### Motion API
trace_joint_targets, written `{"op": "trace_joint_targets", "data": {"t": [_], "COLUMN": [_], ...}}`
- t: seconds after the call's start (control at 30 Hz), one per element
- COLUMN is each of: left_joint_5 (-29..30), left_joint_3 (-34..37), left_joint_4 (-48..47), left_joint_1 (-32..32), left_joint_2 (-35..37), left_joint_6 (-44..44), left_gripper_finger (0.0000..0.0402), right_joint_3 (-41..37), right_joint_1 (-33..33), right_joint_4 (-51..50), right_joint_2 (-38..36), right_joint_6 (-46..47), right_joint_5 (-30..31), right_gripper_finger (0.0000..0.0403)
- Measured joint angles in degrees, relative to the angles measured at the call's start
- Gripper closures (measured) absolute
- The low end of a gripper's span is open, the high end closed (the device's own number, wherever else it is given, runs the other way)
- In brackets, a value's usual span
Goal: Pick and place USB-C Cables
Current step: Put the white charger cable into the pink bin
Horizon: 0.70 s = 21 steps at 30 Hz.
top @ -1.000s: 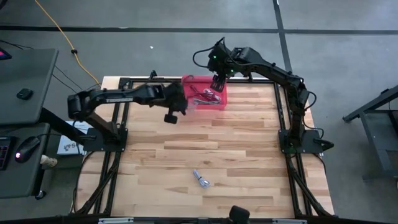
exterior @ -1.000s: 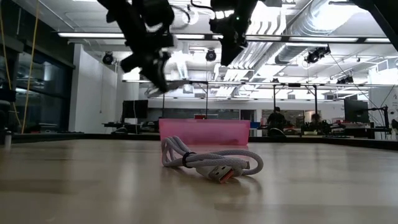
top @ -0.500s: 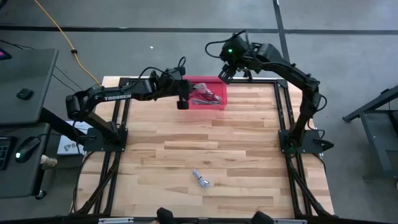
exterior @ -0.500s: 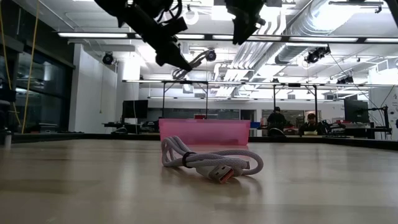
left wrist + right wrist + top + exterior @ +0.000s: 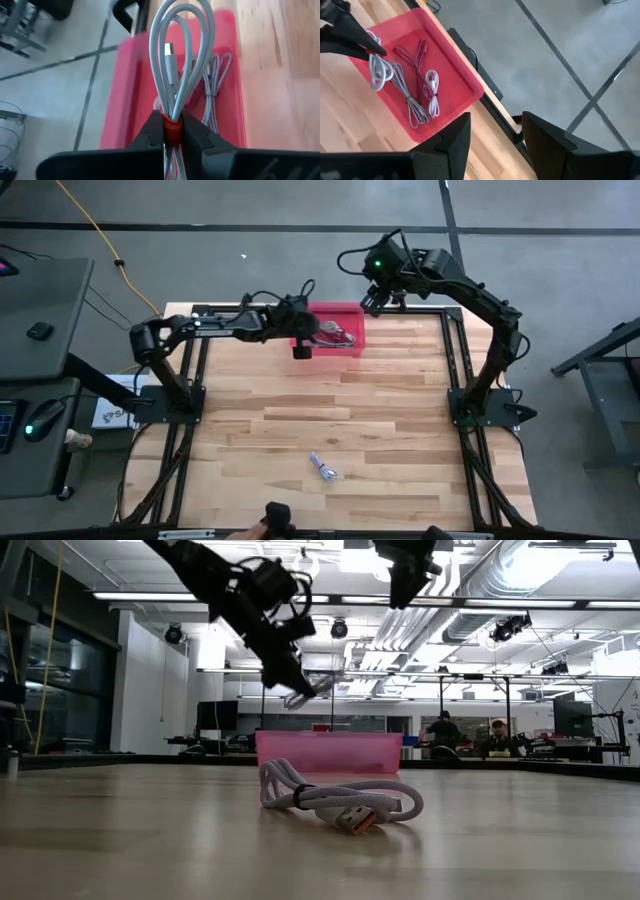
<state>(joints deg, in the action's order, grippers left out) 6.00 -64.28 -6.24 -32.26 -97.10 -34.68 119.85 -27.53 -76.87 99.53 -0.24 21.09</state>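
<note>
My left gripper [image 5: 171,134] is shut on a silver-white coiled cable [image 5: 187,45] and holds it over the pink tray [image 5: 350,310] at the table's far edge; it also shows in the low view [image 5: 298,688]. In the tray lie a dark red cable [image 5: 417,60], a silver-grey cable [image 5: 412,107] and a white cable [image 5: 433,90]. Another silver-grey cable [image 5: 323,468] lies on the table near the front edge. My right gripper [image 5: 492,135] is open and empty, high above the tray's far right corner [image 5: 376,298]. My left gripper pinches the cable bundle at its red tie band [image 5: 171,125] between its two fingers. The fingers slant down from the table's left side and lie along the bundle. The looped end [image 5: 185,20] sticks out past the fingertips, lifted clear above the tray.
The dark metal frame [image 5: 455,360] runs along the table's left, right and far edges. The wide wooden top [image 5: 330,410] lies between the tray and the near cable. A yellow cord [image 5: 95,230] lies on the floor beyond the table.
My left gripper has gone toward the table's right edge with the silver-white cable, from beside the tray's left side to over the tray. My right gripper has gone up and toward the far right, off the tray.
</note>
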Motion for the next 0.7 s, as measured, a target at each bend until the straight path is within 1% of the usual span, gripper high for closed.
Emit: {"op": "trace_joint_targets", "data": {"t": [0.23, 0.37, 0.47, 0.57, 0.7], "left_joint_5": [0.69, 0.96, 3.15, 4.15, 4.17], "left_joint_3": [0.01, 0.01, 0.05, 0.05, 0.05], "left_joint_4": [-0.1, 0.18, 0.16, 0.24, 0.37], "left_joint_1": [-0.24, -0.36, -0.36, -0.36, -0.36], "left_joint_2": [-4.79, -5.95, -6.31, -6.29, -6.29], "left_joint_6": [-2.65, -4.28, -5.03, -7.04, -8.37], "left_gripper_finger": [0.0396, 0.0396, 0.0394, 0.0379, 0.0345], "right_joint_3": [0.01, 0.02, 0.01, 0.02, 0.02], "right_joint_1": [0.0, 0.0, 0.0, 0.0, 0.0], "right_joint_4": [-2.27, -2.25, -2.22, -2.2, -2.2], "right_joint_2": [0.0, 0.0, 0.0, 0.0, 0.0], "right_joint_6": [0.31, 0.36, 0.3, 0.29, 0.27], "right_joint_5": [0.14, 0.15, 0.15, 0.17, 0.18], "right_gripper_finger": [0.0233, 0.0233, 0.0233, 0.0233, 0.0233]}}
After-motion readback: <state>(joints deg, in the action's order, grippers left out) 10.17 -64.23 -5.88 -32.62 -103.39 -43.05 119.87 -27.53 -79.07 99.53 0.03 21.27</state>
